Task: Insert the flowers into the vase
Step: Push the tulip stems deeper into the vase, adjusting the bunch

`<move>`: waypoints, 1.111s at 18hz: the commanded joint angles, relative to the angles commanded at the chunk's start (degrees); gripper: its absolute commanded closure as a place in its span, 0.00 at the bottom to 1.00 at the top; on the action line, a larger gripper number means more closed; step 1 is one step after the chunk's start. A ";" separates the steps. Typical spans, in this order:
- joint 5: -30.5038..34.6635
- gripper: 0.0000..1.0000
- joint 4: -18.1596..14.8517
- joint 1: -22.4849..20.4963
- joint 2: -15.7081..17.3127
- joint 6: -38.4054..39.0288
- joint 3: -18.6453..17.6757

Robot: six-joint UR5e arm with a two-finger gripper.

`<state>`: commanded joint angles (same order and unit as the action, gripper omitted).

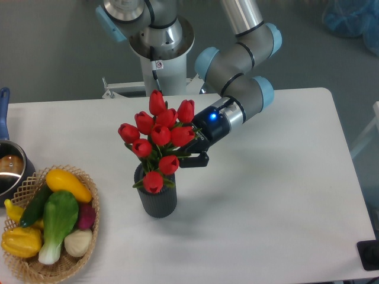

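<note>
Silver-grey arm [237,56], pale blue joint caps, black gripper [195,155], apparently blue-lit wrist

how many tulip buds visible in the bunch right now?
10 visible in the flowers: eight clustered at the top beside the hand, one lower at centre, one lowest, hanging in front of the rim of the vase. More may be hidden behind these.

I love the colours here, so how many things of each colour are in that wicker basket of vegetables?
Wicker basket holds:
Yellow: 3 (squash, pepper, a piece at the rim)
Green: 2 (cucumber, bok choy)
Purple: 1
White: 1
Total: 7
</note>
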<state>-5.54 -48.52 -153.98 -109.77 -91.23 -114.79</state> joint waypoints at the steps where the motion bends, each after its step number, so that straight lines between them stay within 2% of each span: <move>1: 0.09 0.82 0.00 0.00 0.09 0.00 0.00; 20: 2.29 0.82 0.09 0.00 0.00 -2.64 -2.28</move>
<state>-3.25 -48.43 -153.98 -109.78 -93.87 -117.07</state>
